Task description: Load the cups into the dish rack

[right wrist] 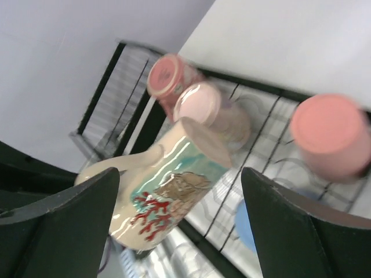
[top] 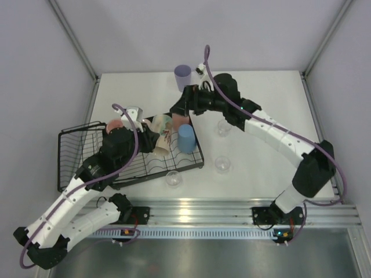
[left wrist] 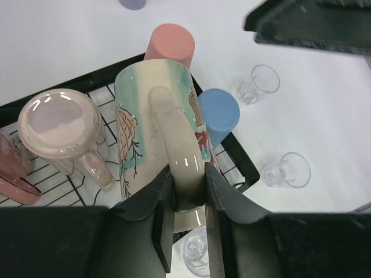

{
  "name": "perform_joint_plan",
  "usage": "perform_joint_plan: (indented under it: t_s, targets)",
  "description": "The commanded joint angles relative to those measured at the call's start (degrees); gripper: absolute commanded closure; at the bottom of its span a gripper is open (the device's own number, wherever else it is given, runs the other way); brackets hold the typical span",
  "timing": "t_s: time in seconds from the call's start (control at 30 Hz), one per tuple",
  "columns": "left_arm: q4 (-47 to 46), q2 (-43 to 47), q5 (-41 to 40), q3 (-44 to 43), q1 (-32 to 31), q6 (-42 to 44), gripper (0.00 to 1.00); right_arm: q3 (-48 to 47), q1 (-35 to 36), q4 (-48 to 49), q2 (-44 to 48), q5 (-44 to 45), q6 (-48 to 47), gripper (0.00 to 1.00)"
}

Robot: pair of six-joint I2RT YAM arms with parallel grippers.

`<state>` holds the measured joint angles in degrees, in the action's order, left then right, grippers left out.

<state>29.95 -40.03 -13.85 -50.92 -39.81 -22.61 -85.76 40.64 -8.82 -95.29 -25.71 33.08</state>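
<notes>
Left tool (left wrist: 188, 184) on cream mug (left wrist: 152, 95) handle

White table (top: 261, 92): rack (top: 71, 152), glasses (top: 223, 164) (three), lavender tumbler (top: 182, 76)

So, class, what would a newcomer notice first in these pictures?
The painted cream mug, held by its handle in the left gripper over the black dish rack. Next, the three clear glasses on the white table beside the rack, and a lavender tumbler at the far edge.

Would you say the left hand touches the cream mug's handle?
Touching: left wrist view shows the left hand clamped on the handle of the cream mug.
</notes>
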Motion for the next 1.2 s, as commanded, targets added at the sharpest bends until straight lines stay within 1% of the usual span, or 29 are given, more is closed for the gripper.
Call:
perform_joint_plan:
  t_s: [0.0,0.03,0.07,0.1,0.13,0.2,0.23,0.27,0.3,0.33,0.37,0.4,0.47,0.53,0.57,0.67,0.73,0.77,0.8,0.87,0.9,0.97,1.03,1.07,1.1,1.13,1.17]
  targets:
    - [-12.0,-0.7,-2.3,-6.6,-0.1,-0.9,1.00,8.3,0.4,5.4,12.9,13.6,-10.7,0.14]
    - [-11.9,-1.1,-2.4,-7.1,-0.1,-1.5,1.00,10.8,1.3,9.9,15.0,15.8,-13.4,0.18]
    - [-12.0,-1.4,-2.8,-8.0,-0.1,-1.7,1.00,13.0,3.5,11.8,17.0,18.3,-17.8,0.21]
    - [-12.0,-1.7,-3.0,-8.5,-0.1,-2.0,1.00,16.4,4.7,13.3,19.8,22.2,-19.8,0.23]
    - [-12.0,-2.2,-3.2,-8.8,-0.1,-2.7,1.00,17.9,5.9,14.6,20.8,23.3,-21.1,0.23]
    - [-12.0,-2.7,-3.6,-10.1,-0.2,-3.5,1.00,21.8,8.9,19.4,22.9,25.5,-24.7,0.23]
    - [-12.0,-3.3,-3.6,-10.6,-0.1,-3.9,1.00,23.3,10.1,21.5,23.6,28.1,-26.5,0.23]
    - [-12.0,-3.6,-3.7,-11.0,-0.1,-4.3,1.00,24.5,13.3,24.5,23.8,32.5,-31.1,0.23]
    - [-11.9,-4.0,-4.2,-11.8,-0.1,-4.5,1.00,26.9,15.1,27.1,24.5,34.7,-34.5,0.22]
    - [-11.9,-4.8,-4.3,-12.2,-0.1,-5.3,1.00,28.6,17.3,29.7,24.7,36.1,-37.2,0.20]
    - [-12.0,-5.1,-4.3,-12.7,-0.2,-5.8,1.00,30.1,21.0,32.4,24.8,37.4,-41.0,0.19]
    - [-12.0,-5.7,-4.0,-13.8,-0.1,-6.6,1.00,32.6,22.5,37.6,24.3,39.3,-42.3,0.17]
    - [-12.1,-6.4,-3.6,-14.7,-0.1,-7.4,1.00,32.1,25.6,38.4,22.8,42.9,-43.2,0.17]
    - [-12.0,-6.6,-3.4,-16.0,-0.1,-8.4,1.00,31.2,26.9,38.1,19.6,45.8,-43.3,0.17]
    - [-12.1,-6.7,-3.4,-16.3,-0.1,-8.8,1.00,30.8,28.0,38.4,18.7,48.8,-43.7,0.17]
    - [-12.1,-6.4,-3.6,-16.9,-0.1,-9.3,1.00,29.5,29.3,41.1,14.9,52.2,-42.8,0.14]
    - [-12.4,-6.0,-3.5,-16.7,-0.1,-9.7,1.00,28.5,29.6,42.3,11.9,54.3,-42.0,0.14]
    - [-12.4,-5.8,-3.4,-16.3,-0.1,-9.9,1.00,27.1,29.7,42.7,10.8,57.8,-41.9,0.14]
    - [-12.5,-5.6,-3.2,-16.1,-0.1,-10.3,1.00,26.5,29.8,43.0,9.0,59.3,-42.0,0.15]
    - [-12.6,-5.3,-2.9,-15.6,-0.1,-11.0,1.00,25.4,29.9,45.8,7.0,61.8,-43.4,0.17]
    - [-12.6,-5.1,-2.6,-15.4,-0.1,-11.6,1.00,24.8,29.8,46.4,6.3,62.4,-43.8,0.20]
    - [-13.0,-4.7,-2.3,-14.3,-0.1,-12.4,1.00,23.1,29.8,48.0,4.7,64.3,-45.5,0.23]
    - [-14.2,-3.6,-2.1,-13.1,-0.1,-13.8,1.00,22.3,29.9,49.2,4.1,65.0,-46.2,0.38]
    - [-14.7,-3.3,-1.7,-12.5,-0.1,-14.2,1.00,22.0,29.8,50.6,3.7,64.9,-47.3,0.50]
    - [-14.7,-3.0,-1.6,-11.8,-0.2,-15.1,1.00,21.9,29.8,51.4,3.6,65.0,-47.9,0.81]
    - [-14.7,-2.6,-1.5,-11.5,-0.1,-15.4,1.00,22.0,29.7,51.9,3.4,65.4,-48.9,0.90]
    - [-14.7,-2.5,-1.4,-11.4,-0.1,-15.5,1.00,21.9,29.7,52.3,3.4,65.9,-49.7,0.96]
